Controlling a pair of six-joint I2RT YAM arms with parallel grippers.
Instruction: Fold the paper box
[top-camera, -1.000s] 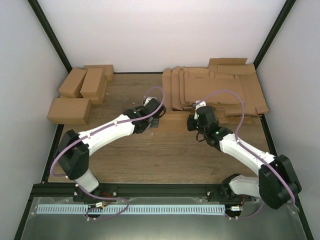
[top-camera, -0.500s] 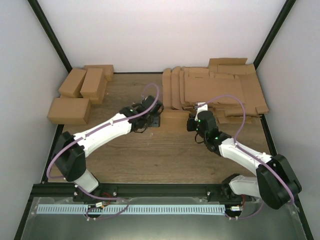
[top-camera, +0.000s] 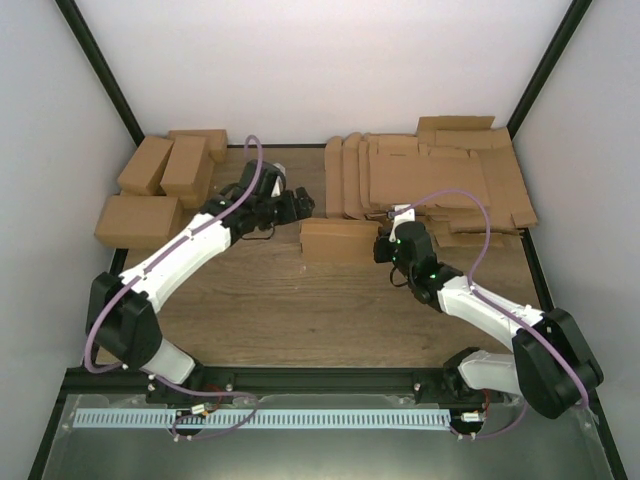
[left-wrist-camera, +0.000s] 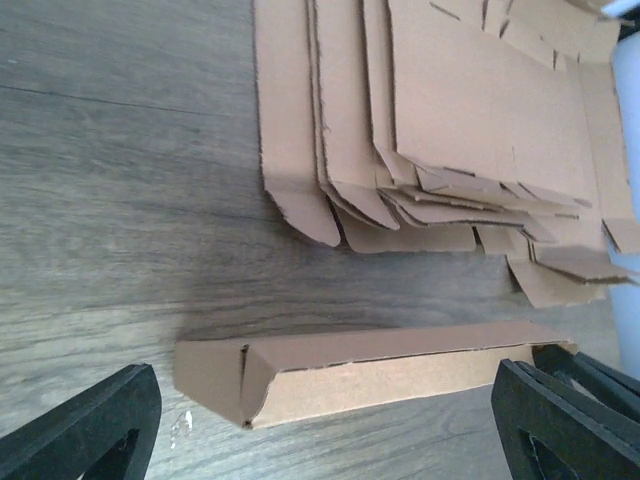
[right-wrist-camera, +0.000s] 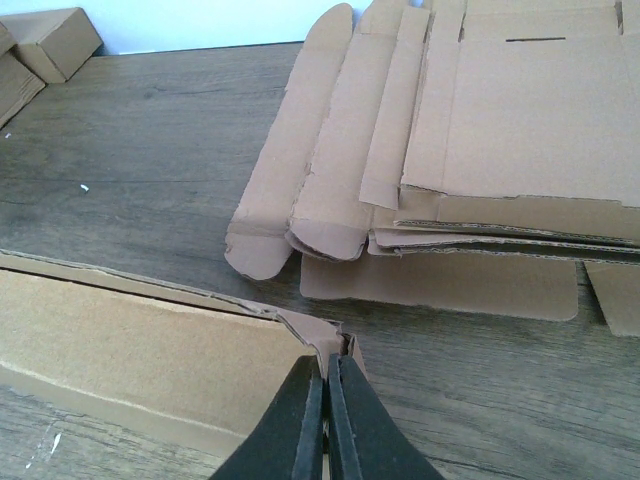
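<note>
At table centre, near flat blanks (top-camera: 430, 180) along far-right edge: paper box (top-camera: 338, 241) folded into long carton, lying flat; right gripper (top-camera: 385, 246) closed, tips against box's right end; left gripper (top-camera: 297, 203) wide open, apart from box.

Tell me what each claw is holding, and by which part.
Left claw is open, holding nothing. Right claw is shut at the right end corner of the paper box; whether it pinches cardboard cannot be told.
</note>
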